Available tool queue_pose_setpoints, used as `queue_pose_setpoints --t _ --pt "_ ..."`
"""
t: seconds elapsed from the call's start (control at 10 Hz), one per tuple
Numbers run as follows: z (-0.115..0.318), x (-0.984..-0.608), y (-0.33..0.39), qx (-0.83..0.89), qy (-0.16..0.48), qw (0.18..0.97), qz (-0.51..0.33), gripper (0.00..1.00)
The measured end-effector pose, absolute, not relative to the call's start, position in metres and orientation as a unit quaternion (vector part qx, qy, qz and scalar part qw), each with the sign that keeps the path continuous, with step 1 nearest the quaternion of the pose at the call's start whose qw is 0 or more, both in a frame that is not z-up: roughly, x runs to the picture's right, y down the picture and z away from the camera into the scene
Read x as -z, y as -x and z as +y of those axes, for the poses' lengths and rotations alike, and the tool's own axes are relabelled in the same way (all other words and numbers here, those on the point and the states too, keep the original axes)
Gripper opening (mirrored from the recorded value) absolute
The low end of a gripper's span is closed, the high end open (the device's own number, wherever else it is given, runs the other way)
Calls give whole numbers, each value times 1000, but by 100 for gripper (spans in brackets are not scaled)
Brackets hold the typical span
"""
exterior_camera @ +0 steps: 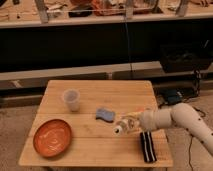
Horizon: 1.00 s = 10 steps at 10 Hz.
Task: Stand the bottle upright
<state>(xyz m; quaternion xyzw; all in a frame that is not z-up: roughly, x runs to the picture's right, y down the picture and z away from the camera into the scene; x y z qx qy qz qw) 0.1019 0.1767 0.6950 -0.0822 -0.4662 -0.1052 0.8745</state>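
Observation:
The bottle (121, 126) is small, whitish and translucent, with its white cap pointing down and to the left. It is tilted well above the wooden table (100, 90), right of the blue sponge (105, 114). My gripper (131, 122) reaches in from the right at the end of the pale arm (172, 118) and is shut on the bottle's body. The fingers hide part of the bottle.
A clear plastic cup (71, 99) stands at the back left of the table. An orange plate (52, 137) lies at the front left. A black ribbed object (147, 146) lies at the front right, below the arm. A dark shelf unit stands behind the table.

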Motion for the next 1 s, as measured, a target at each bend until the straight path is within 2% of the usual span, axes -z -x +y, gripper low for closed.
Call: queue_pose_setpoints --t 0.2,0.5,0.8,1.0 --pt "181 -699 -98 104 82 834 -535 0" --pt "183 -698 -92 129 86 798 -583 0" --pt "181 -682 -74 217 119 779 -575 0" --pt "177 -683 -69 242 139 765 -580 0"
